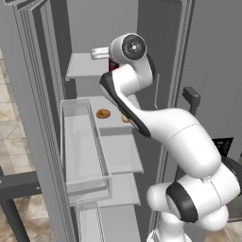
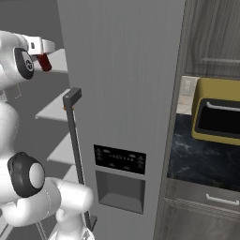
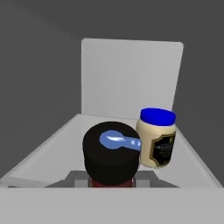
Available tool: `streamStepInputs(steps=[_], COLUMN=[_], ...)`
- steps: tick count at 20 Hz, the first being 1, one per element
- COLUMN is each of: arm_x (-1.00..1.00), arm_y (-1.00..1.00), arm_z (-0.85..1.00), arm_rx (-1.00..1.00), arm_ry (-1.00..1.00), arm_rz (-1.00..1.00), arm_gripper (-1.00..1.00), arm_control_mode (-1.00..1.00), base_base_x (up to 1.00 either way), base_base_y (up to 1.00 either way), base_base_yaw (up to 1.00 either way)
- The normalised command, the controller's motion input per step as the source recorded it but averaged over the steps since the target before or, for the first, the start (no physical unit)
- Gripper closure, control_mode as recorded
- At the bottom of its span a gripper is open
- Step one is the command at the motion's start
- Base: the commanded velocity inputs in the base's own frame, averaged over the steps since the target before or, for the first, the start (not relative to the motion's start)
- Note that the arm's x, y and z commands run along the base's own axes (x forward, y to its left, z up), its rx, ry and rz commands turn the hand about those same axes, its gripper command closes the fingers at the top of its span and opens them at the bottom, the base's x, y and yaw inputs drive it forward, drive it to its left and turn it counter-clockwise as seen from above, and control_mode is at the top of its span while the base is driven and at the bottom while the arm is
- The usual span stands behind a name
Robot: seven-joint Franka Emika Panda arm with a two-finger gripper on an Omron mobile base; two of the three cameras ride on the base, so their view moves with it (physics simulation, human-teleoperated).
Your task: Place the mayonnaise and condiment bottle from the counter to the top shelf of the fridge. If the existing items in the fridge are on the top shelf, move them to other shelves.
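Fridge top shelf [image 3: 131,78]: condiment bottle [image 3: 109,153] between pincer [image 3: 110,180] tips

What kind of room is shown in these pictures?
Most likely a home kitchen, rendered in simulation. A tall grey fridge stands open with its shelves showing, a black stone counter runs over grey cabinets, and a jar of mayonnaise sits on the top shelf.

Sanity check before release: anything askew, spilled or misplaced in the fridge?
Nothing stands out. The mayonnaise stands upright on the top shelf, and the gripper holds the condiment bottle upright beside it. The baked goods sit on the shelf below. No spill.
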Motion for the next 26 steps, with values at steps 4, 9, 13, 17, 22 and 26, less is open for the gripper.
streamStepInputs(steps=[4,9,13,17,22,26], arm_x=[0.38,0.4,0.41,0.45,0.27,0.2], arm_y=[0.03,0.11,0.04,0.0,0.0,0.0], arm_z=[-0.01,0.03,-0.01,-0.01,-0.2,-0.02], arm_rx=[0.0,0.0,0.0,0.0,-0.01,-0.04], arm_ry=[0.0,0.05,0.02,0.01,0.0,0.0], arm_rz=[0.0,0.0,0.0,0.0,0.0,0.0], arm_gripper=[1.0,1.0,1.0,1.0,1.0,-1.0], arm_control_mode=[-1.0,-1.0,-1.0,-1.0,-1.0,-1.0], base_base_x=[0.0,0.0,0.0,0.0,0.0,0.0], base_base_y=[0.0,0.0,0.0,0.0,0.0,0.0], base_base_yaw=[0.0,0.0,0.0,0.0,0.0,0.0])
